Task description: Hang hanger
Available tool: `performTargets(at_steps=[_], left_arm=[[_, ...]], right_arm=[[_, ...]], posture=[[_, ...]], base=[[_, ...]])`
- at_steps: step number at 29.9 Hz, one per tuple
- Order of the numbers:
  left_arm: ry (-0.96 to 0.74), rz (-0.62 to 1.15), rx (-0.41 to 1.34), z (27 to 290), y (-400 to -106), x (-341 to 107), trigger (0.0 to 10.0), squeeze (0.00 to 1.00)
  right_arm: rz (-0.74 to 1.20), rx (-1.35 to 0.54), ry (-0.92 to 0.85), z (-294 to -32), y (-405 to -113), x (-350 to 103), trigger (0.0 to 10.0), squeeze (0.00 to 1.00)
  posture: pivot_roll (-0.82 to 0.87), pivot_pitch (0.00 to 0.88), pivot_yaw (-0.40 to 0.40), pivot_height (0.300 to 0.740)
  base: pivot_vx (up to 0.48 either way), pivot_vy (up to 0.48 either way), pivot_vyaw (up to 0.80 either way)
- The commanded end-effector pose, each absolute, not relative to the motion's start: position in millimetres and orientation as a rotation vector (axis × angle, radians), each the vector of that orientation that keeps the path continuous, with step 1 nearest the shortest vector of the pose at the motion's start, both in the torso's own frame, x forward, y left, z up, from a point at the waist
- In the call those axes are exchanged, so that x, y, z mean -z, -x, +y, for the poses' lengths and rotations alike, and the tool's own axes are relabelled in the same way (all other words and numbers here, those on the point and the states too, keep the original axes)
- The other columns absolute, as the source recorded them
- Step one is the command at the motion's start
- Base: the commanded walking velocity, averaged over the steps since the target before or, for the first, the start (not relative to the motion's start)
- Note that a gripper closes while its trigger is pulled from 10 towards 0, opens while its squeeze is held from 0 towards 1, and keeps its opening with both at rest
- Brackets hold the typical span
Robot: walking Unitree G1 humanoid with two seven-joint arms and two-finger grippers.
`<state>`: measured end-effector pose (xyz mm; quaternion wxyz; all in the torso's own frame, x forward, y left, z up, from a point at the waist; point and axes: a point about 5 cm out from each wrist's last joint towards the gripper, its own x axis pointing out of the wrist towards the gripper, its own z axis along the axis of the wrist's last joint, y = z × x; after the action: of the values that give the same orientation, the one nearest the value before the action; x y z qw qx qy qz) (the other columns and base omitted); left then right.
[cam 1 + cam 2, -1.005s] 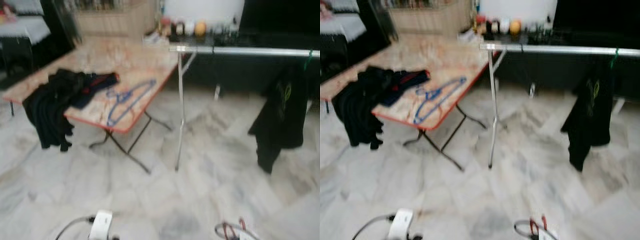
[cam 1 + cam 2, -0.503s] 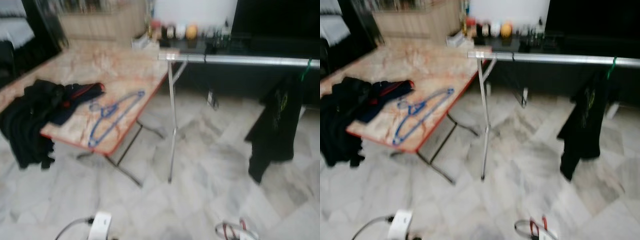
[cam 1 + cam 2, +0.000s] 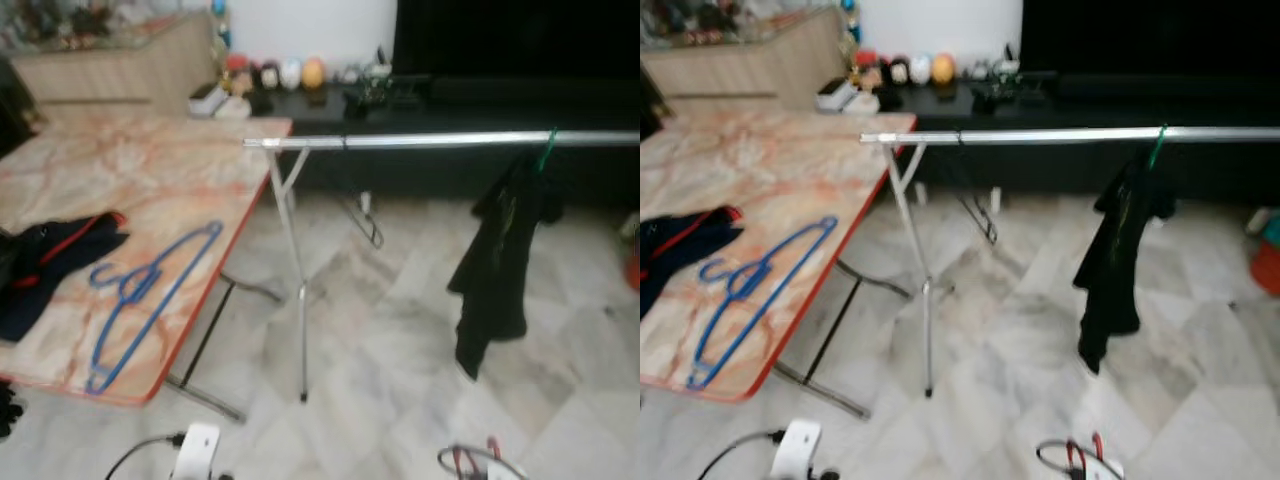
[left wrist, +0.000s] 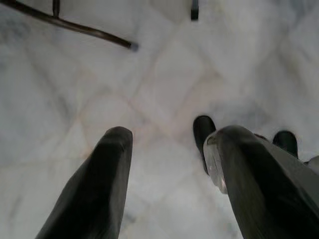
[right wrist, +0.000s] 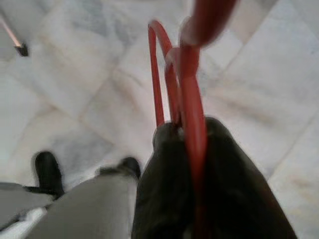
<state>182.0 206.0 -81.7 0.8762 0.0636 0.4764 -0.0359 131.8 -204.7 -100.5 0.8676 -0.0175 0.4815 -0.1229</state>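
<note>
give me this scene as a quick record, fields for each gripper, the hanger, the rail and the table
right gripper: shut on red hanger, low over the floor
left gripper: fingers open, empty, above the marble floor
rail: silver bar, one black garment on a green hanger
table: one blue hanger and dark clothes on it
</note>
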Motion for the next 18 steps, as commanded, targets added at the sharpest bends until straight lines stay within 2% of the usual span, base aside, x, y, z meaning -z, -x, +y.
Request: performTargets(at_steps=[1, 18], left_arm=[[-0.135, 1.010, 0.081, 204.7, -179.1, 83.5, 10.0, 0.00], [-0.133, 1.010, 0.083, 204.4, -179.2, 83.5, 10.0, 0.00]], right_arm=[[1.026, 0.260, 0.041, -206.6, -125.7, 102.2, 10.0, 0.00], [0.989, 0.212, 0.051, -201.3, -134.2, 99.7, 10.0, 0.00]], posture=[[-0.04, 0.000, 0.069, 0.740], [-0.04, 0.000, 0.069, 0.740]], base=[[0.330, 0.000, 0.00], [0.328, 0.000, 0.00]])
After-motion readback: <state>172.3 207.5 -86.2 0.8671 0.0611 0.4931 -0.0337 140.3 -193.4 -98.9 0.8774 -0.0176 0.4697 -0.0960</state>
